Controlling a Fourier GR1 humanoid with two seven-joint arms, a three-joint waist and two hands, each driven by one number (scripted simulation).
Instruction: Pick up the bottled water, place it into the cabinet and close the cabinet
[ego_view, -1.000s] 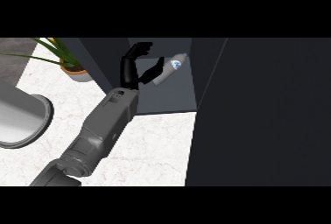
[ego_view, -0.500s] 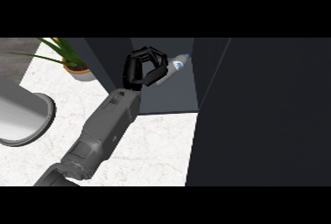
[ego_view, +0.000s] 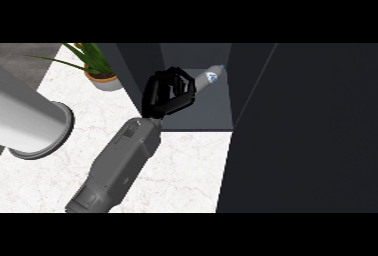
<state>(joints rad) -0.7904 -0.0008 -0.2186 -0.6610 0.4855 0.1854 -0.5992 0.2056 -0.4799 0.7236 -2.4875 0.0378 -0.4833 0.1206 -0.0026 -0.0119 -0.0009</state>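
The bottled water (ego_view: 211, 77), clear with a blue label, lies tilted inside the dark cabinet (ego_view: 198, 111), near its back right. My left hand (ego_view: 168, 93) is at the cabinet's opening, just in front and to the left of the bottle. Its fingers are curled and I see nothing held in them; the bottle's lower end lies right beside them. The cabinet door (ego_view: 303, 130) stands open as a large dark panel filling the right side of the view. My right hand does not show.
A potted plant (ego_view: 102, 76) stands on the white marble counter (ego_view: 177, 170) left of the cabinet. A large grey cylinder on a round base (ego_view: 29, 122) stands at the far left.
The left hand's fingers went from spread beside the bottle to curled, and the hand drew back toward me. The bottle stayed in the cabinet.
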